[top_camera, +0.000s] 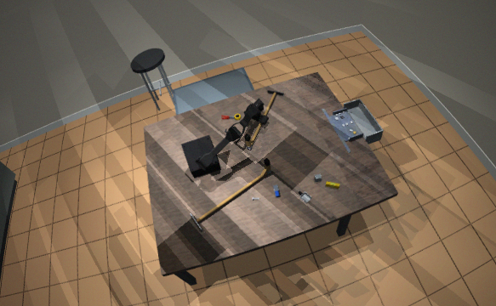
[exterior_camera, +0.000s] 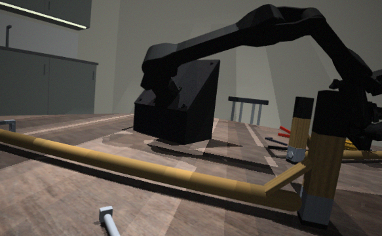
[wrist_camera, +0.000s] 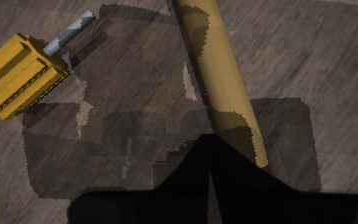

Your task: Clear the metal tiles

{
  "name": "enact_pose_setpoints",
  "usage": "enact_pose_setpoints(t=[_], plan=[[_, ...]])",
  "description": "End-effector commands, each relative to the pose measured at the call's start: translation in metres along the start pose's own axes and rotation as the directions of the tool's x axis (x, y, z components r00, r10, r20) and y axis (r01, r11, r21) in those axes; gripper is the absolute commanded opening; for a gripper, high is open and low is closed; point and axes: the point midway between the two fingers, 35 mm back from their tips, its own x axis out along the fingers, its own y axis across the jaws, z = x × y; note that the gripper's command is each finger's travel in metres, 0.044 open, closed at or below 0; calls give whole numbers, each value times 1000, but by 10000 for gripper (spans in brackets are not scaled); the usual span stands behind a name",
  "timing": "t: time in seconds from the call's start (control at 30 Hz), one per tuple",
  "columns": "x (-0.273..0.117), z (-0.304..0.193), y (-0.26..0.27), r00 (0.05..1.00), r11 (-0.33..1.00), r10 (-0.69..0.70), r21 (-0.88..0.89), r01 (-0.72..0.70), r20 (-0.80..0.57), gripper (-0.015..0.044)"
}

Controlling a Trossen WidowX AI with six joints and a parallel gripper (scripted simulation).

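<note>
The steel plate (top_camera: 339,126) at the table's far right edge bears several small tiles; the grey catch box (top_camera: 374,136) adjoins its far side. One long tool with a black crosshead (top_camera: 275,92) (wrist_camera: 230,75) has a wooden handle (top_camera: 270,104) lying on the table and an upright, black-topped grip (exterior_camera: 298,131). Another long tool with a thin grey head (top_camera: 196,222) has a wooden handle (top_camera: 232,197) (exterior_camera: 138,168) and an upright grip (exterior_camera: 323,164). My gripper (wrist_camera: 207,140) (exterior_camera: 367,147) is shut and empty, above the table beside the black-headed tool's handle.
A yellow screwdriver (wrist_camera: 20,75) lies left of that handle. Red-handled pliers (top_camera: 225,117) and a yellow ring (top_camera: 237,116) are near the arm. A bolt (top_camera: 255,199) (exterior_camera: 110,223), a blue object (top_camera: 276,191), a grey block (top_camera: 317,178) and a yellow object (top_camera: 333,184) lie toward the front.
</note>
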Motion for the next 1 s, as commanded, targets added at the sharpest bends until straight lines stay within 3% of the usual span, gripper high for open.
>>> enact_pose_setpoints(t=[0.0, 0.97], plan=[[3, 1, -6, 1000, 1000, 1, 3, -1, -2, 0], [7, 7, -33, 1000, 1000, -1, 2, 1, -2, 0]])
